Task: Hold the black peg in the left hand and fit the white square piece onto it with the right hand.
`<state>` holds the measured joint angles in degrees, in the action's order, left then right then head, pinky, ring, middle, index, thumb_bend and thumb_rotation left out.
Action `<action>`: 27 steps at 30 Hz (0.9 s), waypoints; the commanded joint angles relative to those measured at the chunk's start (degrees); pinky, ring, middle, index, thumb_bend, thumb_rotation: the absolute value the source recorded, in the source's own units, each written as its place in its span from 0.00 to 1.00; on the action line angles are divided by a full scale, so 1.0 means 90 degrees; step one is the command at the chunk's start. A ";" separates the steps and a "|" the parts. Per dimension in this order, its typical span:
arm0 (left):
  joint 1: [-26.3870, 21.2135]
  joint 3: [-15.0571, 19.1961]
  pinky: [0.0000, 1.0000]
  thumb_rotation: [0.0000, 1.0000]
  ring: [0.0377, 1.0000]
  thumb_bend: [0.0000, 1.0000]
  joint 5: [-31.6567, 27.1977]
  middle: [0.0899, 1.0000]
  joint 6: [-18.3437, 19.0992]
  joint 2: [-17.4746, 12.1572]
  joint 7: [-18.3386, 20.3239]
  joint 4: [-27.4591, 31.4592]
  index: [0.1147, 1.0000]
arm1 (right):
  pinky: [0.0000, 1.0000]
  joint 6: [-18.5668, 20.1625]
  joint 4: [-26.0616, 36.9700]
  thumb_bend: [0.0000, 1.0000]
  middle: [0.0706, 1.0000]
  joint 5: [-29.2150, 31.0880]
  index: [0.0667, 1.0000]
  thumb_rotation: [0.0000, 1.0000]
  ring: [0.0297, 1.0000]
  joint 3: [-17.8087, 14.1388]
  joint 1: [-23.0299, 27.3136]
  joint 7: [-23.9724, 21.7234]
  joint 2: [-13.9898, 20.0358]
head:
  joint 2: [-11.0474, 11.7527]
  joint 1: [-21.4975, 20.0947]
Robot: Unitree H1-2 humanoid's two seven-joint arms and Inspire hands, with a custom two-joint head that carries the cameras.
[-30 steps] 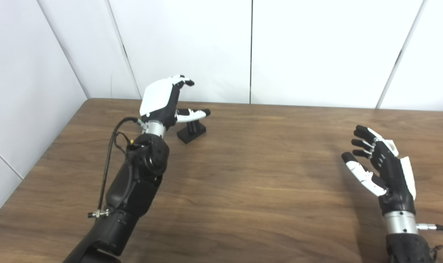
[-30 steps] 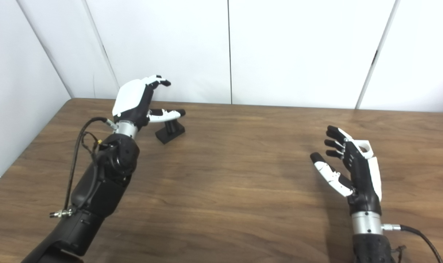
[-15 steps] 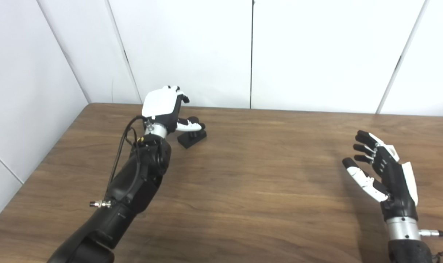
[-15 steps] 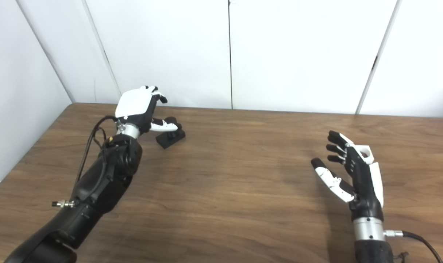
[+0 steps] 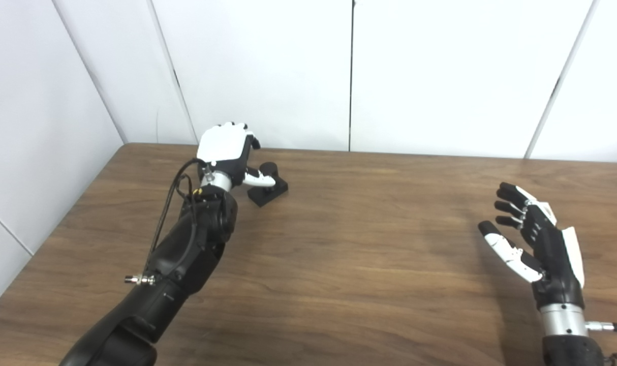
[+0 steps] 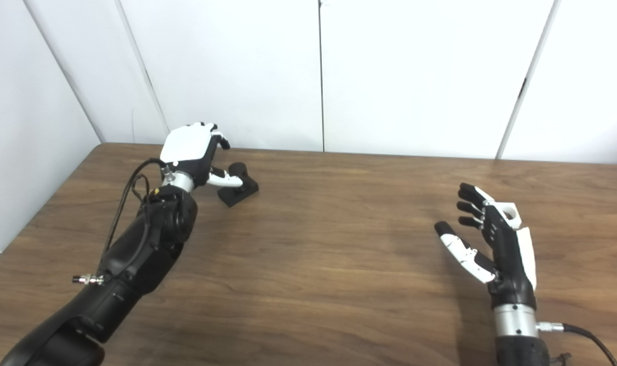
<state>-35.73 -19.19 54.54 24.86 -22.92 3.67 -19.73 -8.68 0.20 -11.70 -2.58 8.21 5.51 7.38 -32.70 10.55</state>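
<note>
Peg (image 5: 269,178) and base, both black, stood on the wooden table (image 5: 339,244) near its far left corner, close to the white wall panels (image 5: 268,66). The left hand (image 5: 226,152) reached over it with its white back toward the cameras, so the fingers were mostly hidden; its thumb (image 5: 260,178) lay against the near side of the peg, but whether the hand had actually closed on it I could not tell. The right hand (image 6: 491,244) hovered well apart at the table's right side, palm turned inward, fingers spread and holding nothing. A small white part (image 6: 506,211) showed behind its fingers, too hidden to identify. Both forearms were cut off at the bottom edge.
</note>
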 commanded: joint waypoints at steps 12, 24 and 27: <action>-0.0140 -0.0063 0.94 0.45 0.96 0.89 -0.0016 0.92 0.0033 -0.0094 -0.0046 -0.0194 0.64 | 0.73 -0.0133 0.0110 0.61 0.81 -0.0065 0.80 0.47 0.79 -0.0028 0.0069 0.0020 0.0112 | -0.0060 -0.0012; -0.0108 -0.0111 0.96 0.44 0.98 0.87 -0.0178 0.93 -0.0057 0.0006 -0.0233 -0.0549 0.64 | 0.73 -0.0115 0.0161 0.61 0.80 -0.0052 0.80 0.47 0.79 -0.0043 0.0056 -0.0038 0.0179 | -0.0103 0.0000; -0.0100 -0.0119 0.97 0.43 0.98 0.87 -0.0199 0.93 -0.0038 -0.0002 -0.0213 -0.0559 0.63 | 0.71 -0.0085 0.0192 0.61 0.80 -0.0019 0.80 0.47 0.79 -0.0031 0.0042 -0.0065 0.0182 | -0.0116 0.0005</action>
<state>-34.46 -20.73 52.65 24.63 -22.13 3.05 -25.32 -8.69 0.21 -11.69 -2.65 8.09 4.79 8.66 -33.66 10.55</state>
